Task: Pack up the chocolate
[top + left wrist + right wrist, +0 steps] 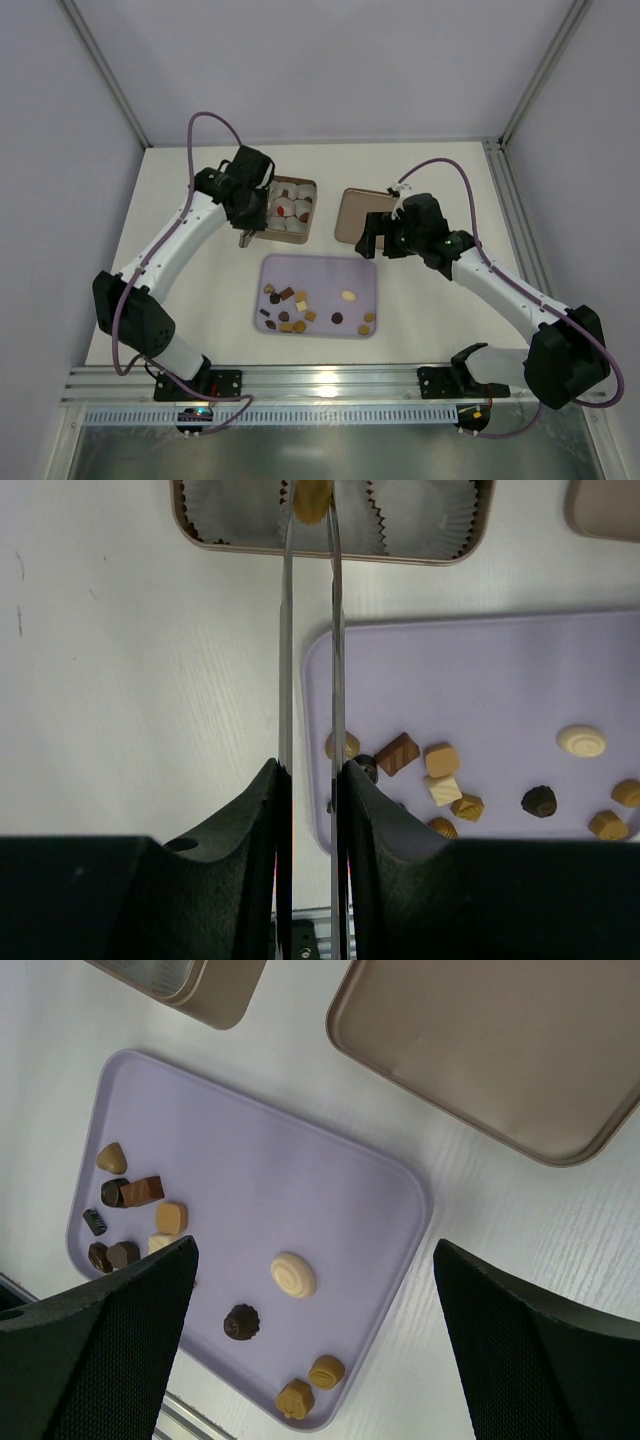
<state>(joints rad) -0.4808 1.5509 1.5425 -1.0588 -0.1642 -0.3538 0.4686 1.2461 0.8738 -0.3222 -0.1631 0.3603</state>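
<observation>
The chocolate lies as several small dark, caramel and cream pieces (290, 305) on a lavender tray (318, 268). My left gripper (245, 238) carries long thin metal blades, shut on a caramel piece (312, 500) at their tips (310, 510), held at the near edge of the brown square tin (290, 210). The tin's pale paper cups (230, 505) show behind the piece. My right gripper (372, 240) is open and empty just beyond the tray's back right corner; a cream swirl piece (293, 1274) and a dark fluted piece (241, 1322) lie in its view.
The tin's flat brown lid (358, 215) lies right of the tin, also in the right wrist view (500, 1050). A few cups in the tin hold red and dark pieces (283, 208). Pale walls close in the table's back and sides.
</observation>
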